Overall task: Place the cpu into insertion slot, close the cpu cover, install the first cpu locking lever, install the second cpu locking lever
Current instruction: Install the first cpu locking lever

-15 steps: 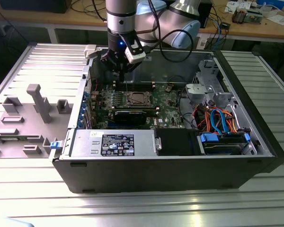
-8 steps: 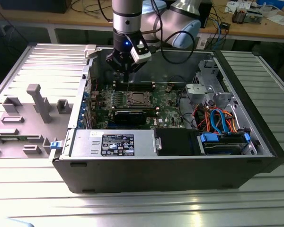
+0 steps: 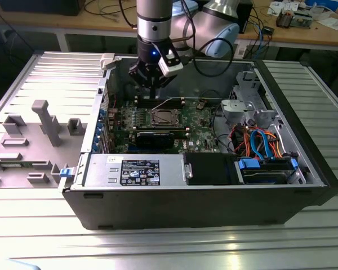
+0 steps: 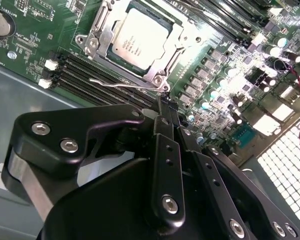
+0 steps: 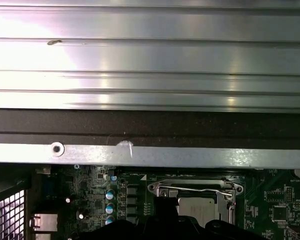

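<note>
Nearest in the second wrist view, the gripper [image 4: 165,106] has its fingers drawn narrow, tips together with nothing visibly between them. They sit just beside the end of a thin wire locking lever [image 4: 125,84]. That lever stands raised, angled away from the closest edge of the socket, with its free end out over the dark memory slots [image 4: 72,75]. It is not hooked under its catch. Just beyond it, the cpu [image 4: 139,40] sits flat in its seat, its silver-grey top showing through the window of the cpu cover [image 4: 162,67], which lies down around it. So the first two steps look done, and the work now appears to be at the levers. In the exterior view the insertion slot [image 3: 162,117] sits mid-frame on the green circuit board [image 3: 200,121], inside the open computer case [image 3: 186,205], directly below the arm.
</note>
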